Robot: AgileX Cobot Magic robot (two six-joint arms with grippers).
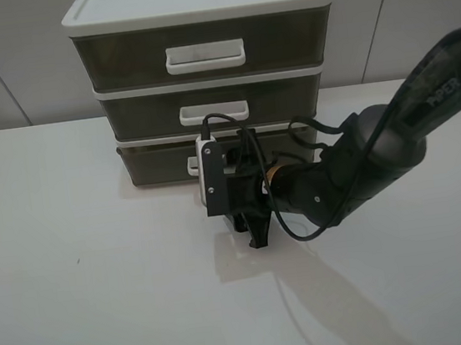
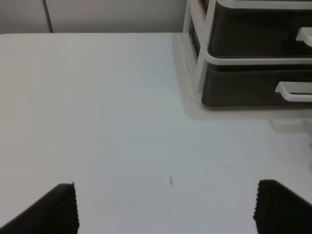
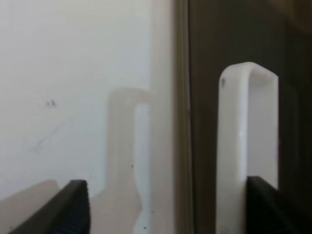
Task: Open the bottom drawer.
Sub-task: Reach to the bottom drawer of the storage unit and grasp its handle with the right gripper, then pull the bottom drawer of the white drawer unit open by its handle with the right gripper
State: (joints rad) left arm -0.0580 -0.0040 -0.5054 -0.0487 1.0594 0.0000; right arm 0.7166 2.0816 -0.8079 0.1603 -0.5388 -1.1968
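The bottom drawer (image 1: pixel 154 165) is the lowest smoky-brown tray of the three-tier unit (image 1: pixel 194 9) and sits pushed in. Only the left end of its white loop handle (image 1: pixel 192 167) shows in the exterior high view. My right gripper (image 1: pixel 229 173) is turned on its side right in front of that handle and covers the rest of it. In the right wrist view the gripper (image 3: pixel 168 209) is open, with the handle (image 3: pixel 234 146) between the jaws, close to one finger (image 3: pixel 265 204). My left gripper (image 2: pixel 165 209) is open and empty over bare table. It sees the drawer's front at the right edge of its view.
The unit stands at the back of a white table (image 1: pixel 79 309). The middle drawer (image 1: pixel 214 103) and top drawer (image 1: pixel 203 50) are shut above. The right arm (image 1: pixel 394 135) and its cables stretch in from the right. A wall stands behind.
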